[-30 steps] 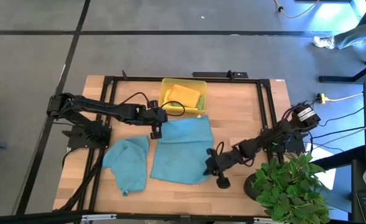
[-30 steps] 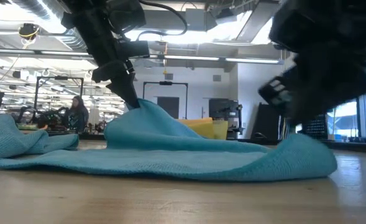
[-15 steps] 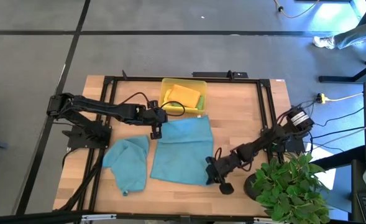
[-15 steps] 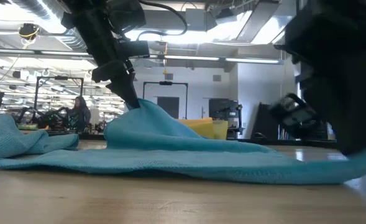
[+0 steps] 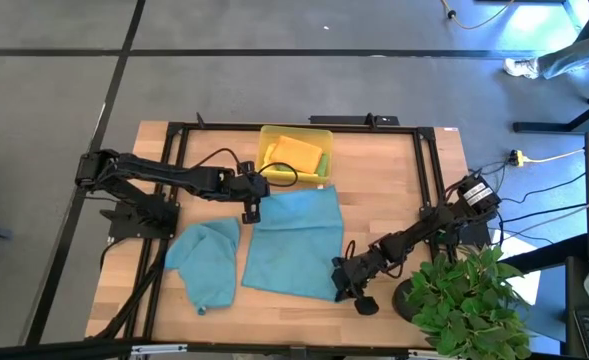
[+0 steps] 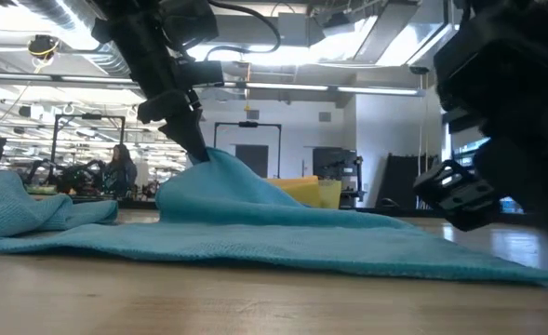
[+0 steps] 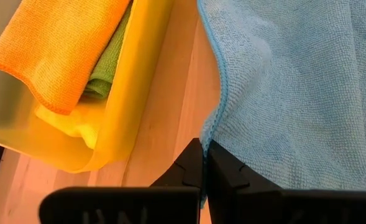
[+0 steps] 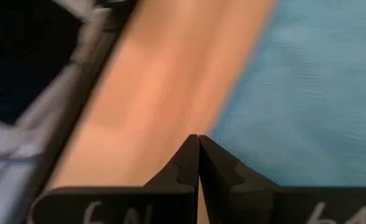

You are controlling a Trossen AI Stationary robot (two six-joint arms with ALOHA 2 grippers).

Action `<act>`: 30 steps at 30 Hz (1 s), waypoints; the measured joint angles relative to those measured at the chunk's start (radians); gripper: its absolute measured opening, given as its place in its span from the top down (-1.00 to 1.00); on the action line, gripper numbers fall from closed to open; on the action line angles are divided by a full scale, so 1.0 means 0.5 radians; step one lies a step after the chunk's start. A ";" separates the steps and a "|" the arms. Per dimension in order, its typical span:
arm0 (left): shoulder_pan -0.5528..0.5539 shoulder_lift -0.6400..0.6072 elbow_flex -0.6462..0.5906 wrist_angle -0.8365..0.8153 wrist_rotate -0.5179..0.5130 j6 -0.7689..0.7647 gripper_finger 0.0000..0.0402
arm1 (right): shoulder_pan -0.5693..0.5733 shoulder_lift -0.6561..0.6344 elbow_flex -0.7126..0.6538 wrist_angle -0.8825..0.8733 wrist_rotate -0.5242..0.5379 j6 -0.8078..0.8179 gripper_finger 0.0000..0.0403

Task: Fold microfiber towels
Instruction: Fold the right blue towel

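In the high view you see the spread teal-blue towel (image 5: pixel 292 243) flat at the centre of the counter (image 5: pixel 384 190), with the crumpled teal-blue towel (image 5: pixel 204 263) at its left. The left gripper (image 5: pixel 249 212) is clamped on the spread towel's upper left corner; the right gripper (image 5: pixel 342 287) sits at its lower right corner, fingers together.

In the low view the left gripper (image 6: pixel 199 154) holds that corner lifted into a peak left of centre.

In your left wrist view the yellow tray (image 7: pixel 123 99) at upper left holds the orange towel (image 7: pixel 58 43), green towel (image 7: pixel 108 71) and yellow towel (image 7: pixel 71 121).

In your right wrist view the closed fingers (image 8: pixel 217 165) meet at the towel's edge; whether they pinch it, you cannot tell.
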State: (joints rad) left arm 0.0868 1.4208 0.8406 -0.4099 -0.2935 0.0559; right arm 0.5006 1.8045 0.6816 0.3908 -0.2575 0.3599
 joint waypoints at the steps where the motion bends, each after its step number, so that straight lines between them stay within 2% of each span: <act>1: 0.000 0.000 0.000 0.001 0.000 0.000 1.00 | -0.007 -0.013 0.014 -0.009 -0.089 -0.002 0.94; 3: 0.000 0.000 0.000 0.000 0.000 0.000 1.00 | -0.022 -0.061 0.059 -0.017 -0.180 -0.011 0.94; 6: 0.000 0.000 0.000 0.000 0.001 0.000 1.00 | -0.053 -0.200 0.107 -0.148 -0.150 -0.159 0.94; 8: 0.000 0.000 0.000 -0.001 0.001 0.000 1.00 | -0.105 -0.332 0.114 -0.355 0.026 -0.256 0.94; 12: 0.000 -0.001 0.001 0.001 0.028 0.001 1.00 | -0.285 -0.633 0.040 -0.623 0.538 -0.325 0.94; 15: 0.000 -0.001 0.001 0.000 0.046 0.001 1.00 | -0.503 -0.826 -0.094 -0.631 0.714 -0.329 0.88; 18: 0.000 -0.001 0.001 -0.001 0.046 0.001 1.00 | -0.771 -0.964 -0.228 -0.566 0.739 -0.365 0.73; 21: 0.000 -0.001 0.001 0.001 0.046 0.001 1.00 | -1.050 -0.999 -0.346 -0.531 0.739 -0.415 0.49; 26: 0.000 -0.001 0.001 0.004 0.046 0.002 1.00 | -1.462 -0.891 -0.457 -0.306 0.556 -0.470 0.03; 30: 0.000 -0.001 0.001 0.005 0.046 0.001 1.00 | -1.688 -0.752 -0.437 -0.181 0.457 -0.565 -0.22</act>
State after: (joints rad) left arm 0.0868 1.4204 0.8410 -0.4076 -0.2703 0.0563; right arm -0.3434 1.4283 0.4632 0.3002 -0.0289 0.0774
